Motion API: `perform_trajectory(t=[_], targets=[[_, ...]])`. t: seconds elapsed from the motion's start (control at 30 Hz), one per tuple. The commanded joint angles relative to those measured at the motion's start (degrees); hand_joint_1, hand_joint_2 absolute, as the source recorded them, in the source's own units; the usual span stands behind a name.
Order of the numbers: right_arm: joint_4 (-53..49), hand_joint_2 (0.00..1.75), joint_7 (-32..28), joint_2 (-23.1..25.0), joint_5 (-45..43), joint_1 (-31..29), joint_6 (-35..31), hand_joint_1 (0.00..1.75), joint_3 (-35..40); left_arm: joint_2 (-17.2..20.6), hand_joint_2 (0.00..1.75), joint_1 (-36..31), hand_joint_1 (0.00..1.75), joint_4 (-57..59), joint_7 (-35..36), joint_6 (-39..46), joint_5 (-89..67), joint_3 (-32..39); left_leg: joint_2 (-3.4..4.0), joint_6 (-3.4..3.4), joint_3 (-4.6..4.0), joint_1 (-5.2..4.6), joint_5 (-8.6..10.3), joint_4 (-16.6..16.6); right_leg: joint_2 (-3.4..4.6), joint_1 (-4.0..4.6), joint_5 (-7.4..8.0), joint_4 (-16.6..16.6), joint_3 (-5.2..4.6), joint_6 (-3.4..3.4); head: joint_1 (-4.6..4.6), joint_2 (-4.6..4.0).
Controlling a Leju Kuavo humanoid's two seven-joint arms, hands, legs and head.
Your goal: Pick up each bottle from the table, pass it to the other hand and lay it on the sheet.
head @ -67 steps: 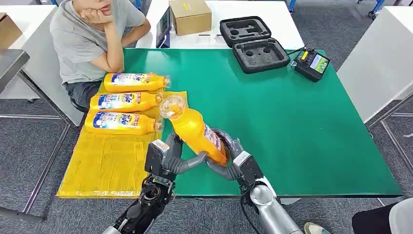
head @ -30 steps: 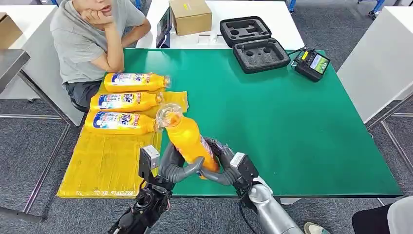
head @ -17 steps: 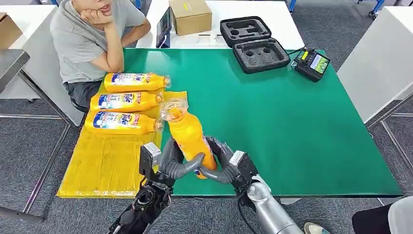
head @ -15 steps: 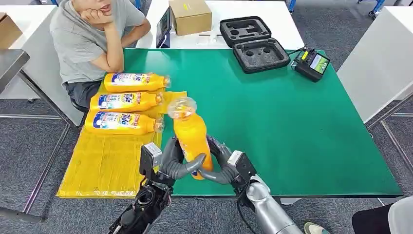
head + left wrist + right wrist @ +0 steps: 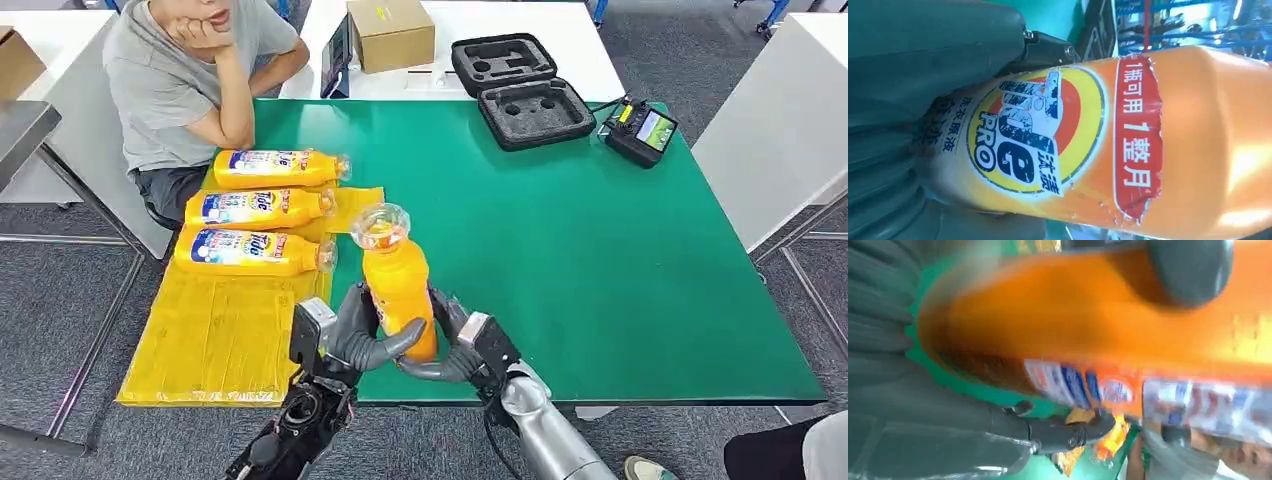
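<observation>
- Grey carpet floor [image 5: 60,300] all round.
- Green-topped table [image 5: 600,250] in centre; white table [image 5: 600,60] behind w/ cardboard box [image 5: 390,32] & open black foam case [image 5: 520,90].
- White surface [image 5: 790,120] at far side, prob. another table.
- Person [image 5: 180,80] seated at table corner.

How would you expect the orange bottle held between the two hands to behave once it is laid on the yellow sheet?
The orange bottle looks rigid: both the left hand and the right hand wrap it without denting it. Its rounded body may roll a little, though three bottles lie steady on the yellow sheet. The glossy label could be slippery.
</observation>
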Motion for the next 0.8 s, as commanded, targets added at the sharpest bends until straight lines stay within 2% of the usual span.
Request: perform_trajectory(t=[0.03, 0.07, 0.17, 0.27, 0.5, 0.63, 0.7, 0.77, 0.8], targets=[[1.2, 1.75, 0.1, 0.8, 1.0, 0.9, -1.8, 0.0, 1.0, 2.1, 1.75, -1.5, 1.75, -0.8, 0.0, 5.6, -3.4, 2.4, 0.04, -0.16, 0.48, 0.07, -0.23, 0.0, 0.18, 0.05, -0.19, 0.0, 0.43, -0.15, -0.02, 0.0], [0.8, 1.75, 0.1, 0.8, 1.1, 1.3, -2.1, 0.0, 1.0, 2.2, 1.75, -1.6, 1.75, -0.9, 0.0, 6.4, -4.1, 2.6, 0.04, -0.09, 0.2, 0.05, -0.09, 0.0, 0.11, 0.04, -0.06, 0.0, 0.18, -0.08, -0.02, 0.0], [-0.2, 1.75, 0.1, 0.6, 0.9, 2.4, -2.3, 0.0, 0.9, 2.6, 1.75, -1.5, 1.75, -1.0, 0.1, 6.9, -4.5, 3.4, 0.02, -0.14, 0.4, 0.07, -0.19, 0.0, 0.13, 0.06, -0.17, 0.0, 0.37, -0.13, 0.0, 0.0], [-0.7, 1.75, 0.1, 0.7, 0.7, 3.0, -2.6, 0.0, 0.7, 3.1, 1.75, -0.8, 1.75, -2.4, -0.4, 7.7, -5.0, 4.5, 0.02, -0.06, 0.13, 0.04, -0.05, 0.0, 0.07, 0.03, -0.04, 0.0, 0.11, -0.05, 0.0, 0.0], [-0.7, 1.75, 0.1, 1.5, 0.5, 2.7, -2.7, 0.0, 1.2, 4.7, 1.75, 0.3, 1.75, -7.7, -0.7, 9.4, -3.4, 9.0, 0.15, -0.1, 0.23, 0.05, -0.13, 0.0, 0.23, 0.04, -0.07, 0.0, 0.17, -0.09, 0.0, 0.0], [-1.7, 1.75, 0.1, 1.1, 0.5, 3.5, -3.4, 0.0, 0.8, 8.3, 1.75, -1.2, 1.73, -6.5, -0.2, 16.8, -16.1, 7.1, 0.06, -0.09, 0.18, 0.03, -0.07, 0.0, 0.12, 0.02, -0.05, 0.0, 0.13, -0.08, -0.02, 0.0], [-2.3, 1.75, 0.1, 0.7, 0.1, 4.3, -3.4, 0.0, 0.0, 10.4, 1.75, -2.0, 1.66, -5.4, 1.6, 17.8, -21.3, 6.8, 0.07, -0.11, 0.28, 0.04, -0.1, -0.1, 0.14, 0.03, -0.08, 0.0, 0.23, -0.11, 0.0, 0.0], [-2.4, 1.75, 0.1, 0.5, -0.1, 5.0, -3.3, 0.0, -0.8, 13.3, 1.75, -2.1, 1.73, -3.9, 4.1, 18.4, -27.2, 6.4, 0.03, -0.07, 0.16, 0.02, -0.03, -0.1, 0.08, 0.01, -0.03, 0.0, 0.11, -0.06, -0.02, 0.0], [-2.7, 1.75, 0.1, 0.5, 0.0, 5.3, -3.3, 0.0, -1.0, 13.9, 1.75, -2.0, 1.69, -3.7, 4.5, 18.7, -28.7, 6.6, 0.03, -0.12, 0.28, 0.05, -0.09, -0.1, 0.1, 0.04, -0.08, 0.0, 0.24, -0.1, 0.0, 0.0]])
